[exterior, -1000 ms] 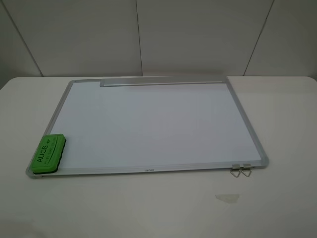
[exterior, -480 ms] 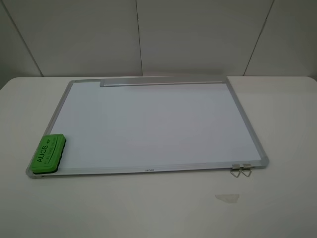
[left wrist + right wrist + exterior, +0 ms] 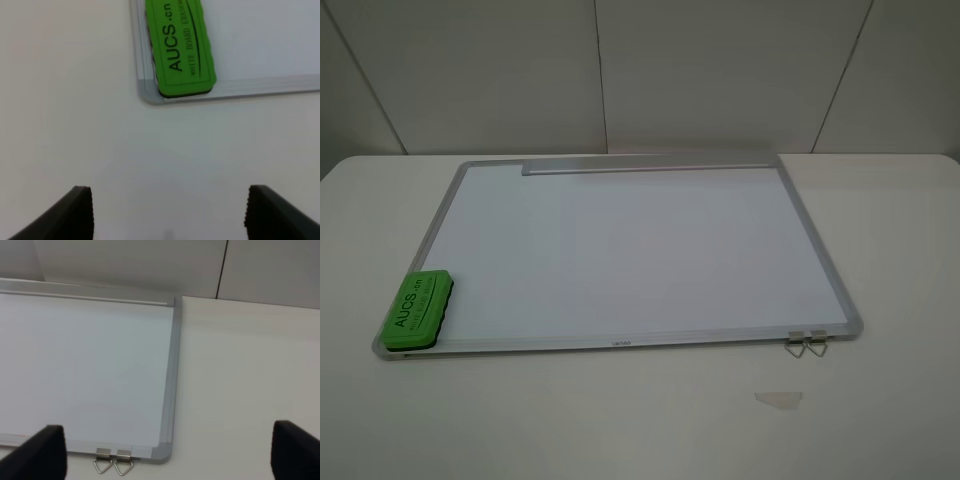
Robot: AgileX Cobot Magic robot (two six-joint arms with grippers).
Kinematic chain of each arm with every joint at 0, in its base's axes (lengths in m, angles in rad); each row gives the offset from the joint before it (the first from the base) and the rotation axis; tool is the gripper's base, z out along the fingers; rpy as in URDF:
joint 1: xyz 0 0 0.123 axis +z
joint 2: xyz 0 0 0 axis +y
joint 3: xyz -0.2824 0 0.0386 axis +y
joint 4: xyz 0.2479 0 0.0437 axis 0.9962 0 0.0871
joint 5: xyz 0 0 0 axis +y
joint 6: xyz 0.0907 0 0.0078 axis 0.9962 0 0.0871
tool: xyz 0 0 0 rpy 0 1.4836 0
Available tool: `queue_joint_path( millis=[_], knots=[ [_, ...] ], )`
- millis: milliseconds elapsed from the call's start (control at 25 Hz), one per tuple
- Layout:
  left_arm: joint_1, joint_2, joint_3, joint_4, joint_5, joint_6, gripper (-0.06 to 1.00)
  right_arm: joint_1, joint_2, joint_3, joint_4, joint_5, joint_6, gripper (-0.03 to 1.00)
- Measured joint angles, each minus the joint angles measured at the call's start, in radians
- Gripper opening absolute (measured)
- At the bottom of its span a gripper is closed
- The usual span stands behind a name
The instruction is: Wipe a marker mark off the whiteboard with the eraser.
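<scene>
While the whiteboard (image 3: pixel 620 250) lies flat on the white bench (image 3: pixel 640 420), its grey frame runs close to the bench's far edge, with a grey tray strip (image 3: pixel 650 163) along that far side. The eraser (image 3: pixel 416 310) sits on the board's near left corner, its long side parallel to the left frame rail and its end reaching the near rail. No marker mark can be made out on the white surface in any view. Two metal clips (image 3: pixel 805 343) hang off the near right corner onto the bench, and a small scrap of clear tape (image 3: pixel 778 399) lies on the bare bench nearer still. The left gripper (image 3: pixel 167 210) hovers over open bench just short of the eraser, jaws spread wide and empty. The right gripper (image 3: pixel 167 450) hangs short of the clip corner, jaws likewise wide and empty. Bare bench stretches on both sides of the board.
</scene>
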Motion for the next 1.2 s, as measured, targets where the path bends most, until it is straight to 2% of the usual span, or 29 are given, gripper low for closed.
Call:
queue_joint_path(
  millis=[200,960,1200],
  knots=[
    [0.065,-0.059,0.0,0.0,0.0,0.0,0.64,0.0,0.0,0.0,0.0,0.0,0.0,0.82],
    [0.066,-0.46,0.003,-0.054,0.001,0.061,0.64,0.0,0.0,0.0,0.0,0.0,0.0,0.82],
    [0.066,-0.475,0.003,-0.057,0.001,0.061,0.64,0.0,0.0,0.0,0.0,0.0,0.0,0.82]
  ],
)
